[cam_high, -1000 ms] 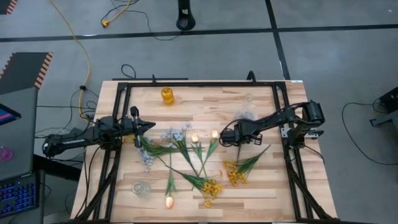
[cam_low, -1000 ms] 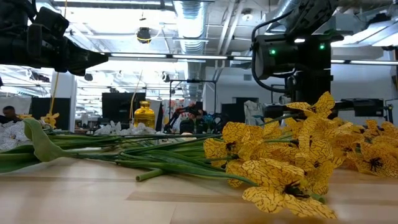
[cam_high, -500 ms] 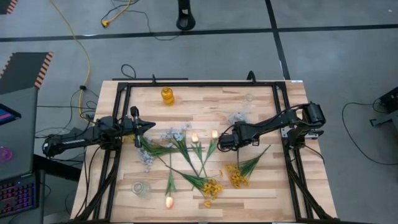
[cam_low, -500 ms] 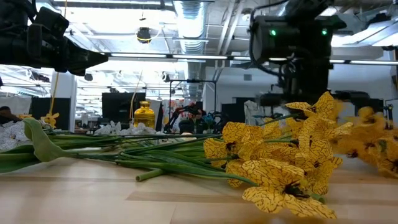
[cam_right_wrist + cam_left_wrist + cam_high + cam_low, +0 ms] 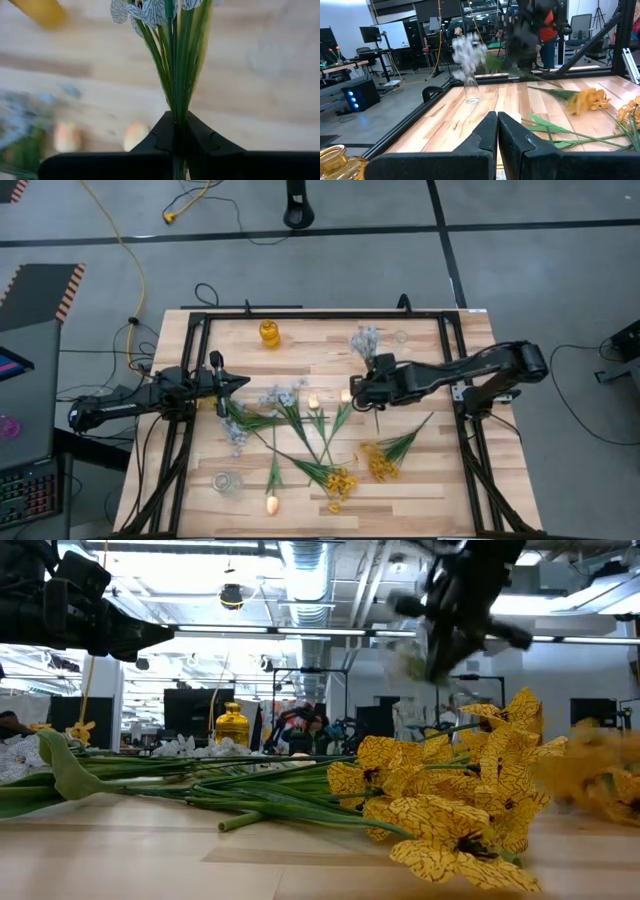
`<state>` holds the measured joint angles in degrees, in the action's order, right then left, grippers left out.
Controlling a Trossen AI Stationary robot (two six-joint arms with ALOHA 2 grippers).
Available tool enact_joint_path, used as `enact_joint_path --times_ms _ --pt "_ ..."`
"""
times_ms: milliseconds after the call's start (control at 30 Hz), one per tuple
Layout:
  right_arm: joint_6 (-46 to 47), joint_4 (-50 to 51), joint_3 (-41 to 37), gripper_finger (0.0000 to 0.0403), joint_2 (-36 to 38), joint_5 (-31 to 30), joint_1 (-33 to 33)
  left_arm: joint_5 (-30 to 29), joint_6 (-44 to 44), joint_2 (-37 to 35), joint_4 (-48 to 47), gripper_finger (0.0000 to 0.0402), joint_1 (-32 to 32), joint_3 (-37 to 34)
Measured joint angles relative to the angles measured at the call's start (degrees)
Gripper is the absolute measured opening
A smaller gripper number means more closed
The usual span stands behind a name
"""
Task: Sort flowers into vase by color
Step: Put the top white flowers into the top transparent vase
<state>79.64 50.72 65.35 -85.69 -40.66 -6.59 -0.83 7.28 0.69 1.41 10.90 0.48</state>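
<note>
My right gripper (image 5: 357,390) is over the table's middle, shut on a pale blue-white sprig (image 5: 365,342) whose blossoms point toward the far edge. My left gripper (image 5: 240,383) hovers shut at the left, beside the flower pile. Flat on the wood lie blue-white sprays (image 5: 284,395), peach buds (image 5: 313,402) and yellow clusters (image 5: 341,480). The vases are an amber one (image 5: 270,333), a small clear one (image 5: 400,337) and a clear one near the front (image 5: 227,483). The left wrist view shows the lifted sprig (image 5: 468,50) above the small clear vase (image 5: 472,93). My right gripper pinches the sprig's bunched green stems (image 5: 176,102) between its two fingers, below the blossoms (image 5: 145,10). The fingers come slanting down from the table's right and lie across the stems. The sprig is lifted clear of the table, and its stem end (image 5: 376,418) sticks out toward the near side.
A black frame (image 5: 300,317) runs around the work area, with rails along both sides. More yellow blossoms (image 5: 377,461) lie near the right rail and fill the front of the low view (image 5: 450,810). Bare wood shows along the far edge between the amber and small clear vases.
My right gripper has risen and moved toward the far edge and slightly left, carrying the blue-white sprig. The sprig has swung about so that its blossoms point toward the far edge, near the small clear vase. The left arm has kept still.
</note>
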Motion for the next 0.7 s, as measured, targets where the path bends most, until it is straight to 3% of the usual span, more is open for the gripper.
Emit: enact_joint_path --times_ms 367,700 --pt "-22.9 -2.9 0.0 0.0051 13.9 -22.1 3.1 0.0 0.0 0.0 0.0 0.0 0.0 0.0" --pt "-46.0 -12.7 0.0 0.0051 16.5 -24.4 12.1 0.0 0.0 0.0 0.0 0.0 0.0 0.0"
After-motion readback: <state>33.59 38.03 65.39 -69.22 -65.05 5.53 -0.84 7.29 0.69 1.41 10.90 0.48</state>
